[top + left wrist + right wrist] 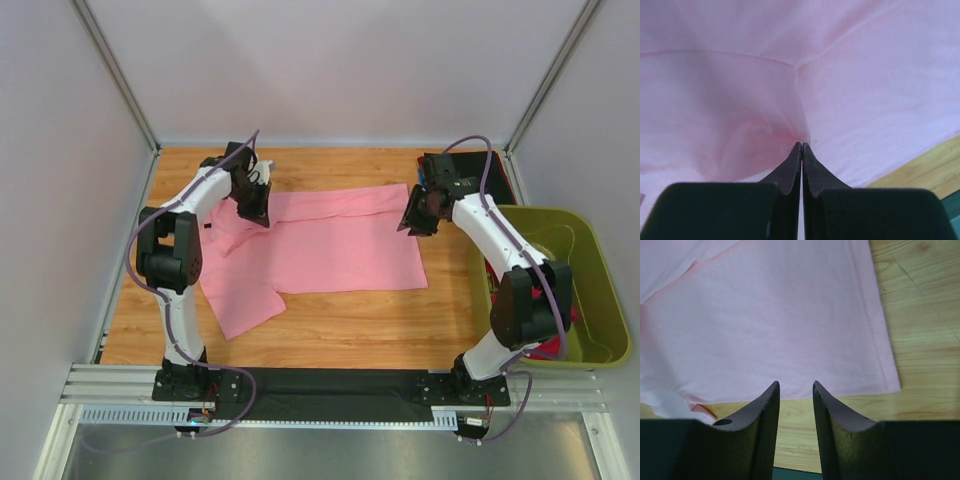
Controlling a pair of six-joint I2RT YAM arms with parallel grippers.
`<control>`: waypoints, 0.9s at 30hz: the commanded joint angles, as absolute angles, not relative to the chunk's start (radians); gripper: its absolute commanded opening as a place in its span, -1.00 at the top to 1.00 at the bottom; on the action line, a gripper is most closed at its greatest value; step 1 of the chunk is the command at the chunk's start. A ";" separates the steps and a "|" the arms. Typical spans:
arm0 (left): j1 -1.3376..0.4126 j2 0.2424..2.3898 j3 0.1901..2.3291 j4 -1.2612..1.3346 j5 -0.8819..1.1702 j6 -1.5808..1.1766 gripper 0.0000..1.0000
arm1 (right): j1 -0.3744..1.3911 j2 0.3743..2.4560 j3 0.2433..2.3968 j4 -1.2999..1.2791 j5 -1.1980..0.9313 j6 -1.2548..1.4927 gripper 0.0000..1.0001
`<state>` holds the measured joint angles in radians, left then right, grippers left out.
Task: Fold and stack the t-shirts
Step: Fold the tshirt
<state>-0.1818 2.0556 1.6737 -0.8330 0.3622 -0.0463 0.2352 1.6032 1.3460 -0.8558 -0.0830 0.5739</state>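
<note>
Left hand (801, 145) is pinched fully closed on the light pink t-shirt (865, 75), and the cloth puckers up right at the fingertips. Right hand (796, 386) has a narrow gap between its black fingers with nothing in it, hovering well above the shirt's hemmed edge near a corner. The shirt is thin and soft, spread mostly flat mid-counter (380, 320), with one sleeve flopped toward the left arm's base. An olive-green plastic tub (600, 290) sits off to the right, partly behind the right arm, with something red (548, 348) at its near corner. The counter is light wood grain. Plain white walls, metal posts in the corners.
</note>
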 commanded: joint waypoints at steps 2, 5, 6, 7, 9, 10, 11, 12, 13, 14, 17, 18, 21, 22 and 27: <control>-0.190 1.983 1.597 -0.857 0.322 -0.055 1.00 | 0.209 1.661 1.358 -0.806 -0.003 0.555 0.31; -0.193 1.979 1.580 -0.862 0.316 -0.051 1.00 | 0.180 1.744 1.402 -0.769 -0.009 0.583 0.31; -0.195 1.980 1.580 -0.865 0.314 -0.049 1.00 | 0.173 1.767 1.420 -0.761 -0.009 0.587 0.31; -0.195 1.983 1.582 -0.870 0.302 -0.051 1.00 | 0.166 1.816 1.466 -0.755 -0.003 0.591 0.30; -0.195 1.988 1.583 -0.884 0.298 -0.048 1.00 | 0.164 1.870 1.528 -0.755 0.041 0.584 0.30; -0.196 1.990 1.582 -0.882 0.299 -0.048 1.00 | 0.163 1.922 1.589 -0.753 0.046 0.574 0.30; -0.196 1.991 1.583 -0.885 0.302 -0.046 1.00 | 0.160 1.946 1.624 -0.758 0.057 0.571 0.30; -0.199 1.991 1.582 -0.885 0.304 -0.046 1.00 | 0.158 1.972 1.656 -0.762 0.061 0.571 0.29; -0.202 1.991 1.582 -0.885 0.298 -0.046 1.00 | 0.152 2.015 1.684 -0.767 0.066 0.574 0.28; -0.206 1.991 1.580 -0.885 0.295 -0.046 1.00 | 0.149 2.038 1.742 -0.779 0.080 0.586 0.28; -0.207 2.005 1.589 -0.897 0.275 -0.052 1.00 | 0.138 2.108 1.820 -0.793 0.106 0.621 0.26; -0.207 2.013 1.594 -0.902 0.272 -0.052 1.00 | 0.135 2.143 1.838 -0.792 0.106 0.629 0.25; -0.207 2.045 1.615 -0.916 0.267 -0.052 1.00 | 0.135 2.209 1.900 -0.799 0.115 0.641 0.25; -0.209 2.052 1.624 -0.920 0.265 -0.052 1.00 | 0.133 2.226 1.916 -0.808 0.118 0.641 0.25; -0.207 2.103 1.683 -0.968 0.230 -0.057 1.00 | 0.135 2.304 1.976 -0.807 0.132 0.634 0.27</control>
